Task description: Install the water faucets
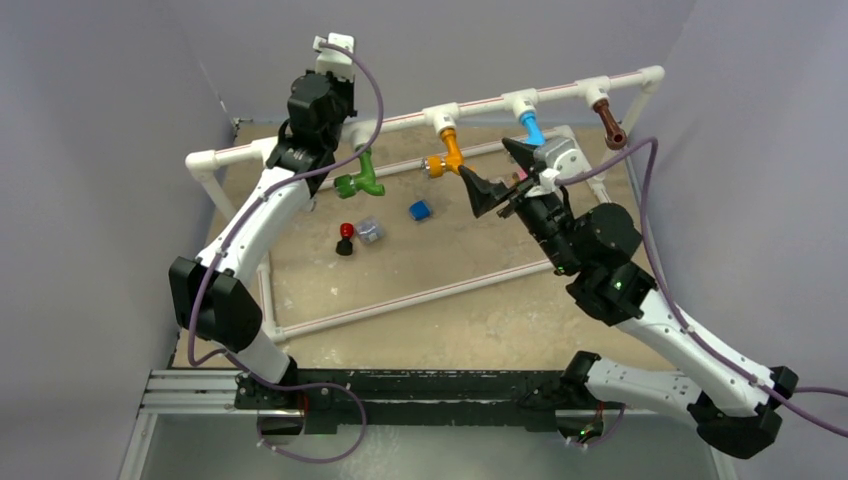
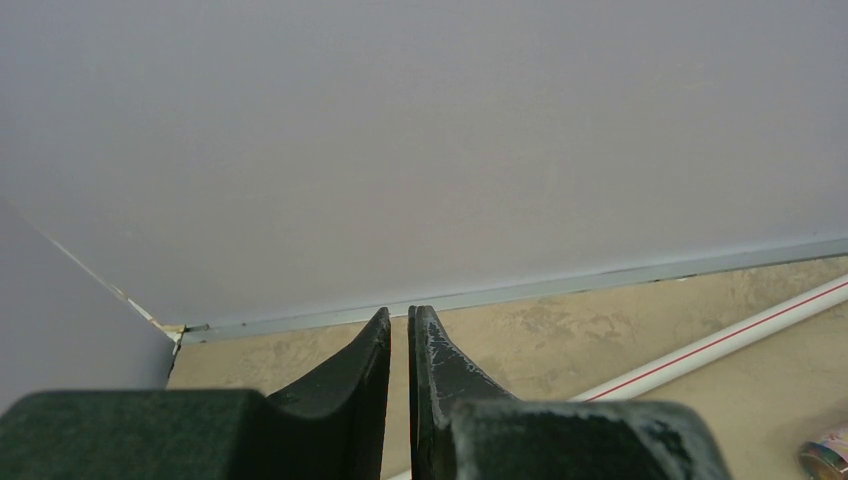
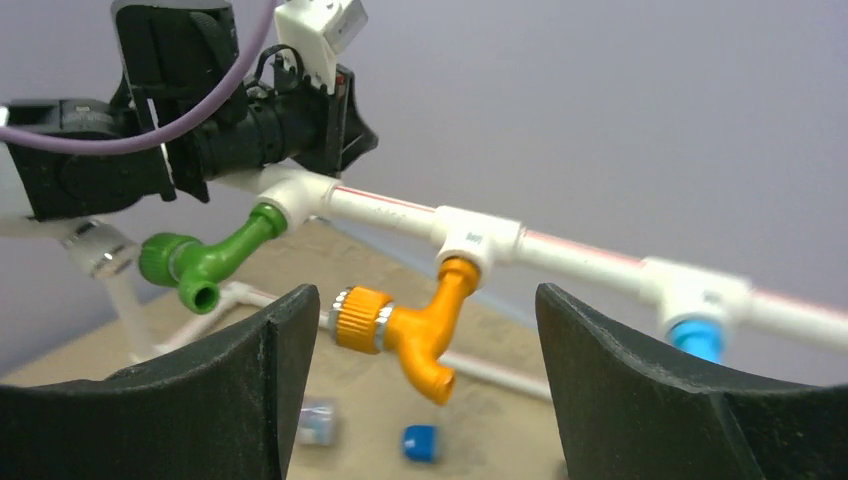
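Jaws of your right gripper (image 3: 428,300) stand apart, framing the orange faucet (image 3: 400,335) hanging from its tee (image 3: 478,240). Centre it before you close, then twist gently. Left gripper (image 2: 400,318) is together, empty.

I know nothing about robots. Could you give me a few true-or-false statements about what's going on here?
1. The orange faucet hangs from the white pipe. True.
2. The right tool is clamped on the orange faucet. False: it is open and not gripping it.
3. The left tool is shut and empty. True.
4. The blue faucet is held by the left tool. False: it hangs from the white pipe.
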